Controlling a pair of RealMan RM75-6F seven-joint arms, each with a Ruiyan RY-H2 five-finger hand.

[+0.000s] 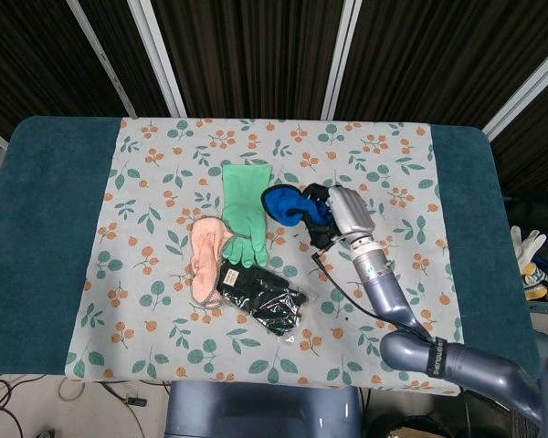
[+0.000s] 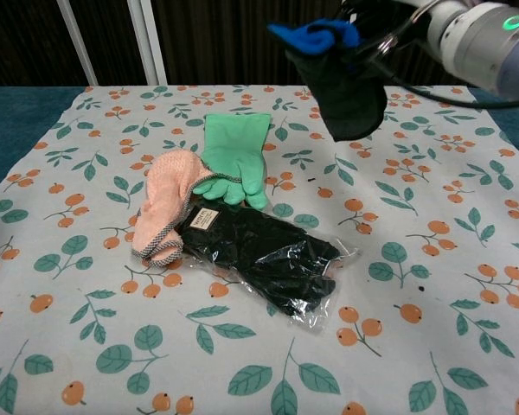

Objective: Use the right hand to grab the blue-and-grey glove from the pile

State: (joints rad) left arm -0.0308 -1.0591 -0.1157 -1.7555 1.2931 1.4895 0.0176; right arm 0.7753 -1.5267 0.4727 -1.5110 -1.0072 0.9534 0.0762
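My right hand (image 1: 345,212) (image 2: 389,17) grips the blue-and-grey glove (image 1: 292,204) (image 2: 337,73) and holds it well above the cloth, right of the pile. In the chest view its blue part sticks out to the left at the top, and the dark grey part hangs down below the hand. On the table the pile holds a green rubber glove (image 1: 244,212) (image 2: 233,156), a pink knitted glove (image 1: 205,252) (image 2: 164,203) and a black pair in a clear bag (image 1: 261,297) (image 2: 264,255). The head view shows a bit of my left hand at its left edge.
A floral cloth (image 1: 164,182) (image 2: 432,285) covers the middle of the teal table (image 1: 46,228). The hand's black cable (image 1: 342,297) loops down along the right forearm. Off the table's right edge sit white and yellow work gloves (image 1: 530,265).
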